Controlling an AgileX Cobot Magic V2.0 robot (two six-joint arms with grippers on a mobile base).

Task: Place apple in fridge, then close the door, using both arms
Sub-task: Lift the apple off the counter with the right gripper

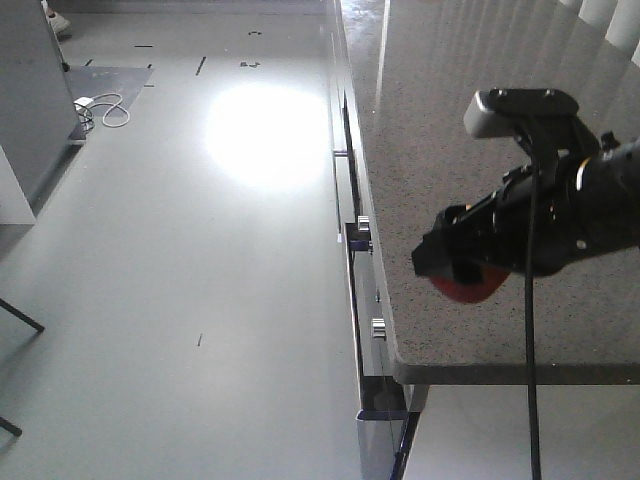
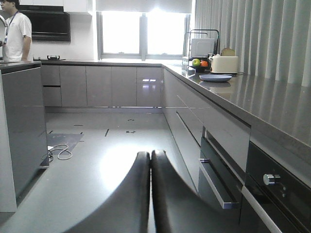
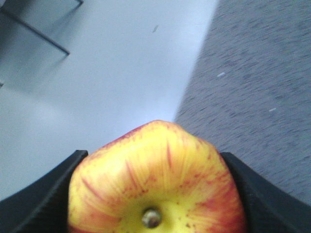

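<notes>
The apple (image 3: 155, 189) fills the right wrist view, red-streaked yellow with its stem dimple turned toward the camera. The right gripper (image 3: 155, 213) has its jaws clamped on the apple's two sides. That looks like a carrying hold that keeps the fruit from rolling. From the front view, the apple (image 1: 468, 290) shows only as a red underside below the black jaws. It sits over the speckled counter (image 1: 480, 60) near the front corner, lifted clear of the top. A grey wrist camera (image 1: 520, 110) rides above the arm, and a black cable (image 1: 530, 380) hangs down from it.

The left gripper (image 2: 150, 156) points along the floor (image 2: 121, 160) with its jaws pressed together and nothing between them. It is probably kept free for the door.

Farther along the counter stand a blue plate (image 2: 215, 77), a cream toaster (image 2: 224, 64) and some green and orange fruit (image 2: 196, 62). A person (image 2: 14, 31) in white stands at the far left. I cannot pick out a fridge or its door with certainty. No brand, label or writing is legible anywhere.
</notes>
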